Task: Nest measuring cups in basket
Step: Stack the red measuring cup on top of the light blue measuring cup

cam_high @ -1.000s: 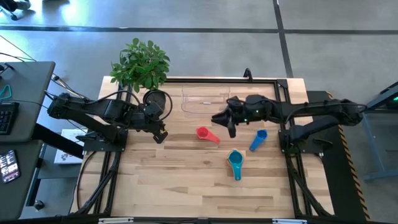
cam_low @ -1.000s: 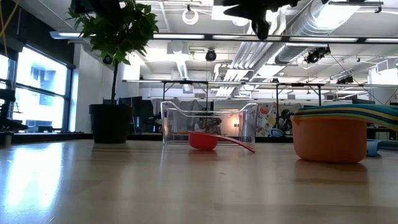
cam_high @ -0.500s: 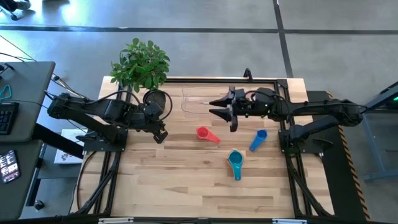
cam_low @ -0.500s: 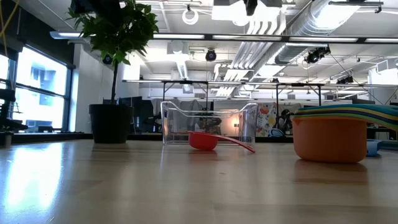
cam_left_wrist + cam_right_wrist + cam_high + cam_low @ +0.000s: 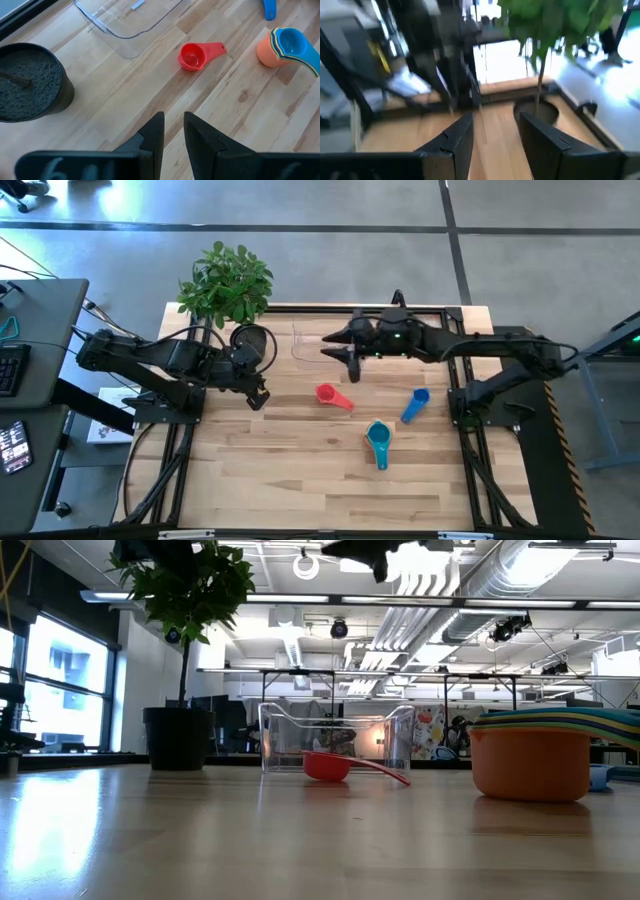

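We find the right gripper (image 5: 338, 346) raised over the clear basket (image 5: 312, 343) at the back of the desk (image 5: 300, 470); its jaws stand apart with a clear gap between them and hold nothing. The left gripper (image 5: 256, 394) waits near the plant pot (image 5: 252, 342) on the desk's left side, jaws slightly parted with a narrow gap, holding nothing. The red measuring cup (image 5: 326, 393) lies on the desk just in front of the basket, apart from it, handle toward the right arm's side. The nested stack of cups (image 5: 378, 435), orange on the outside with a teal cup on top, sits nearer the front edge. A blue measuring cup (image 5: 419, 397) lies alone to the right of the red one. We see no cup inside the basket.
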